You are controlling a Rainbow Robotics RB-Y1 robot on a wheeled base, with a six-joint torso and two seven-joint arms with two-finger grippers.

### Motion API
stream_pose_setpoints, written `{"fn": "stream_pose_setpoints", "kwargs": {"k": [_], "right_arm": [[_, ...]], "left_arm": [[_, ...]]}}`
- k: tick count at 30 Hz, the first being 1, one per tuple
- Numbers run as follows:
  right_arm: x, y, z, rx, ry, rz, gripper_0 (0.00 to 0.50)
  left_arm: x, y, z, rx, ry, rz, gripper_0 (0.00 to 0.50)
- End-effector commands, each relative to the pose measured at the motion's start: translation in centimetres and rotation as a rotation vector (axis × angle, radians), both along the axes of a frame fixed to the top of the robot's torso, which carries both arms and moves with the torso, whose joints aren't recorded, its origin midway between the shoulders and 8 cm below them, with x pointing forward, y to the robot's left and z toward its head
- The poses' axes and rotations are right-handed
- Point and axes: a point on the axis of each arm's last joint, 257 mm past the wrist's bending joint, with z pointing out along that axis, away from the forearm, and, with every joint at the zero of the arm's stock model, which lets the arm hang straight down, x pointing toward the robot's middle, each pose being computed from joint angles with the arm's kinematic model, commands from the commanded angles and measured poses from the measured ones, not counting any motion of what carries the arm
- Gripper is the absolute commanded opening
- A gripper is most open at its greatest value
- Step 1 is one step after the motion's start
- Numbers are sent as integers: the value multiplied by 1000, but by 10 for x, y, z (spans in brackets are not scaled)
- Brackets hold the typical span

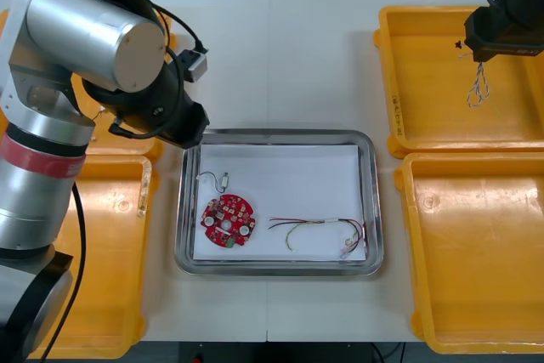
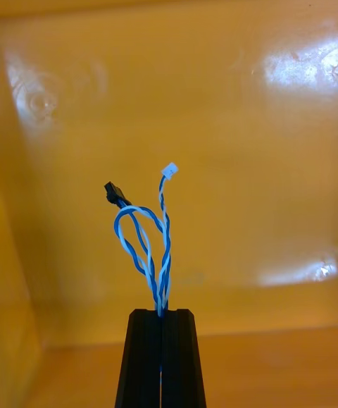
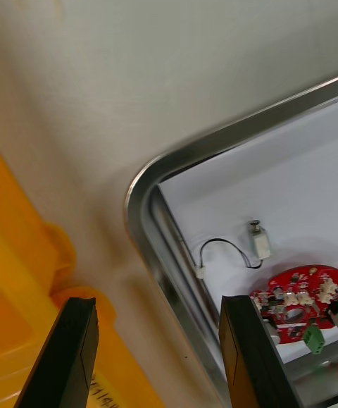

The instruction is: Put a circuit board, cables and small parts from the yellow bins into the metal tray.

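Two arms reach over the desk (image 1: 280, 48). From the front, the right gripper (image 1: 481, 60) hangs above the far right yellow bin (image 1: 408, 82), toward its far edge, clamped on a twisted blue and white cable (image 1: 478, 89). The cable hangs from the fingertips, thin and pale, its long axis running from the bin's far edge toward its near edge. The left gripper (image 1: 190, 130) sits at the far left corner of the metal tray (image 1: 371, 201), white inside, which holds a round red circuit board (image 1: 228, 218) by its near left corner, a red and yellow cable (image 1: 319, 229) along its near edge and a black cable (image 1: 214, 179).

From the right wrist, the black fingers (image 2: 144, 359) are pressed together on the cable's strands. Its loops stretch straight away from the tips, ending in a black plug (image 2: 113, 192) and a white plug (image 2: 170, 168).

From the left wrist, the fingers (image 3: 67, 355) stand wide apart, nothing between them, straddling the tray's corner rim. The black cable ends in a small metal part (image 3: 259, 240).
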Motion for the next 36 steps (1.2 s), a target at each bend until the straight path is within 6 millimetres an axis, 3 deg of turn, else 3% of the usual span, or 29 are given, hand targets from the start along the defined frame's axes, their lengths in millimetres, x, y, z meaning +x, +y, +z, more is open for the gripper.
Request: {"fn": "stream_pose_setpoints", "kwargs": {"k": [1, 6, 11, 18, 24, 36], "right_arm": [[-11, 2, 29, -46, -17, 49, 0], [-31, 10, 44, -52, 11, 85, 0], [-29, 17, 60, -75, -57, 127, 0], [-34, 46, 66, -97, -125, 247, 0], [-48, 88, 55, -132, -145, 405, 0], [-84, 181, 39, -257, -156, 754, 0]], "left_arm": [[19, 28, 49, -32, -91, 142, 500], [26, 49, 63, -37, -89, 168, 500], [36, 67, 75, -35, -81, 198, 500], [47, 100, 87, -44, -71, 241, 500], [49, 133, 80, -10, -41, 271, 500], [79, 160, 70, -44, -73, 303, 500]]}}
